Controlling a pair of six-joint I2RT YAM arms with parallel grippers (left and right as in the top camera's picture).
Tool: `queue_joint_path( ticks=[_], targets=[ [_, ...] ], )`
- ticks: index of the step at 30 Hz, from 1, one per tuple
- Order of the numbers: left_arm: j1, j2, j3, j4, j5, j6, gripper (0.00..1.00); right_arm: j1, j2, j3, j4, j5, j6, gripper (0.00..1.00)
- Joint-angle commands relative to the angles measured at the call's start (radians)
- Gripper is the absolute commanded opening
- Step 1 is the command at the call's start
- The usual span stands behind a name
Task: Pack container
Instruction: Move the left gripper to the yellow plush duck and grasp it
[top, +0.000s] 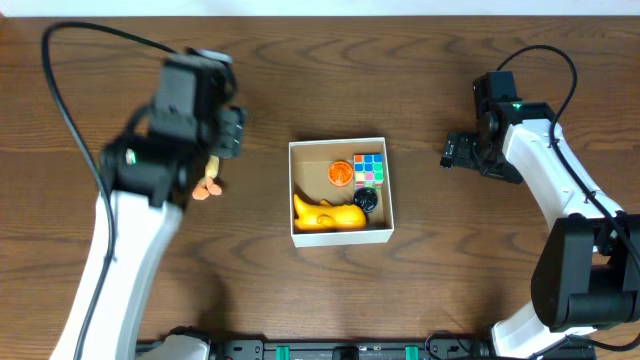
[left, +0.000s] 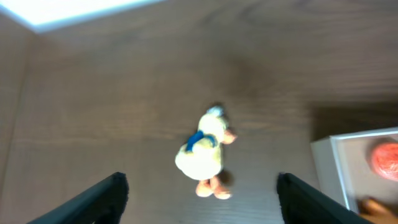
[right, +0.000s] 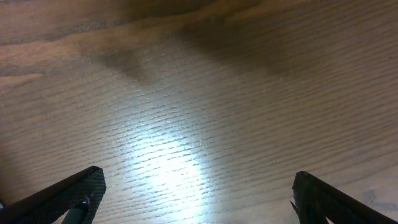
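Observation:
The container (top: 340, 146), a square shallow box with white walls and a brown floor, sits mid-table. It holds a yellow toy (top: 328, 215), an orange round toy (top: 341, 173), a colour cube (top: 369, 167) and a black round piece (top: 366, 200). A small duck figure (left: 203, 151), pale yellow with orange feet, lies on the table left of the box; it is partly under my left arm in the overhead view (top: 209, 185). My left gripper (left: 200, 193) is open above it, fingers either side, not touching. My right gripper (right: 198, 193) is open and empty over bare wood, right of the box.
The box's left wall (left: 323, 158) shows at the right edge of the left wrist view, with the orange toy (left: 385, 158) inside. The wooden table (top: 420, 60) extends all round. The right arm (top: 545, 170) stands at the right side.

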Motion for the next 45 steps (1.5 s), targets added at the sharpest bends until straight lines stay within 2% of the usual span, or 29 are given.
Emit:
queue_joint_path(
  ticks=[1,5,14,25,28,30,33,35,40,45],
  targets=[
    [0.106,0.113,-0.008,-0.006,0.113,-0.011,0.86,-0.010,-0.003,0.021,-0.003,0.021,-0.012,0.99],
    [0.182,0.254,-0.008,-0.006,0.195,0.055,0.91,-0.010,-0.003,0.021,-0.010,0.021,-0.012,0.99],
    [0.212,0.520,-0.008,-0.006,0.246,0.192,0.92,-0.010,-0.003,0.021,-0.009,0.021,-0.012,0.99],
    [0.213,0.711,-0.016,-0.032,0.246,0.219,0.92,-0.010,-0.003,0.021,-0.010,0.021,-0.012,0.99],
    [0.213,0.711,-0.018,-0.038,0.246,0.219,0.86,-0.010,-0.003,0.021,-0.009,0.021,-0.012,0.99],
    [0.213,0.703,-0.018,-0.040,0.246,0.219,0.77,-0.010,-0.003,0.021,-0.009,0.021,-0.012,0.99],
    [0.213,0.689,-0.018,-0.044,0.246,0.219,0.49,-0.010,-0.003,0.021,-0.009,0.021,-0.012,0.99],
    [0.213,0.677,-0.018,-0.049,0.246,0.219,0.34,-0.010,-0.003,0.021,-0.010,0.021,-0.012,0.99],
    [0.212,0.623,-0.017,-0.064,0.246,0.219,0.24,-0.010,-0.003,0.021,-0.011,0.021,-0.012,0.99],
    [0.183,0.483,-0.008,-0.066,0.247,0.219,0.23,-0.010,-0.003,0.021,-0.012,0.021,-0.012,0.99]
  ],
)
